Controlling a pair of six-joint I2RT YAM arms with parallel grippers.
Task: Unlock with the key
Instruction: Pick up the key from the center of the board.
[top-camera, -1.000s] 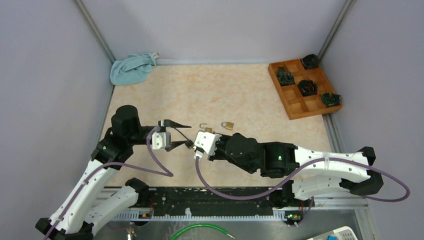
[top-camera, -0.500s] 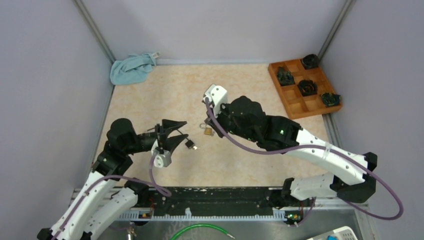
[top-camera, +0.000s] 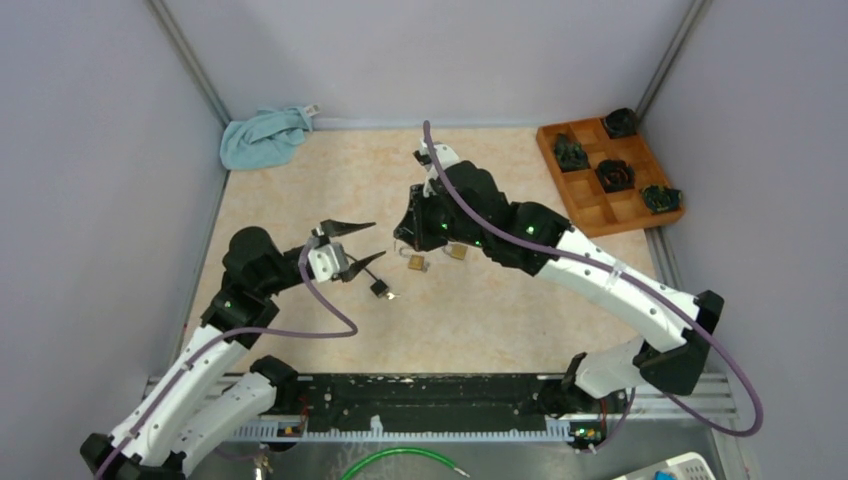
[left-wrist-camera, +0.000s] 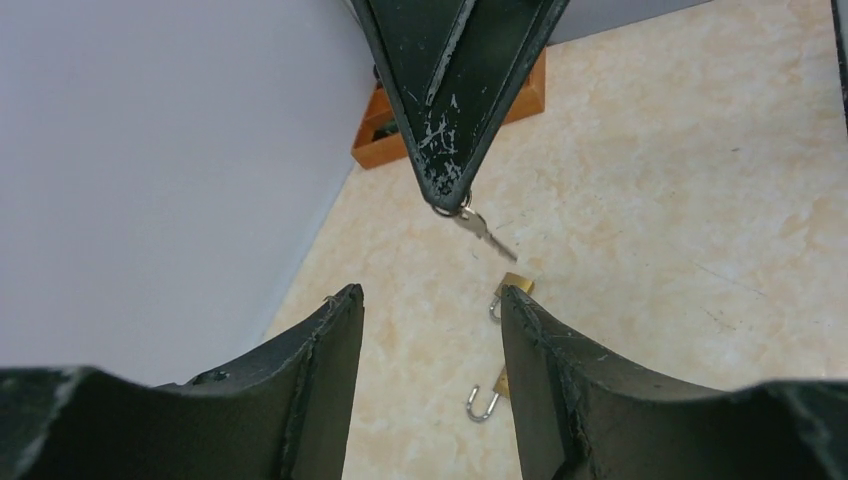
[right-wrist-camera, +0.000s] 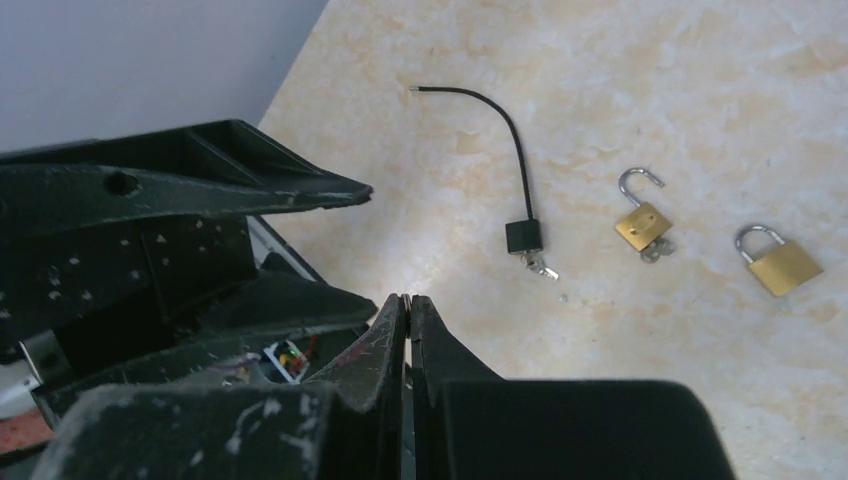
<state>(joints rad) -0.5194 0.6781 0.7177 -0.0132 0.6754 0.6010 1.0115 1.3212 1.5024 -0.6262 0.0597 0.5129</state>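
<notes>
Top external: left gripper (top-camera: 377, 240) has its jaws spread and empty, at centre-left. Closed padlock (top-camera: 456, 252) lies mid table (top-camera: 300, 180), just right of open padlock (top-camera: 415, 262); cable lock (top-camera: 380, 288) sits nearer.

Left wrist: right gripper (left-wrist-camera: 445, 190) has its jaws pressed together. Key (left-wrist-camera: 480, 230) dangles at the tip and looks pinched by its ring.

Right wrist: closed padlock lies apart from the others, shackle seated.

Key is light, thin, stiff and slick, so it will likely swing; grip the bow flat. Padlock is small and will likely skid; clamp the brass body by its sides.
</notes>
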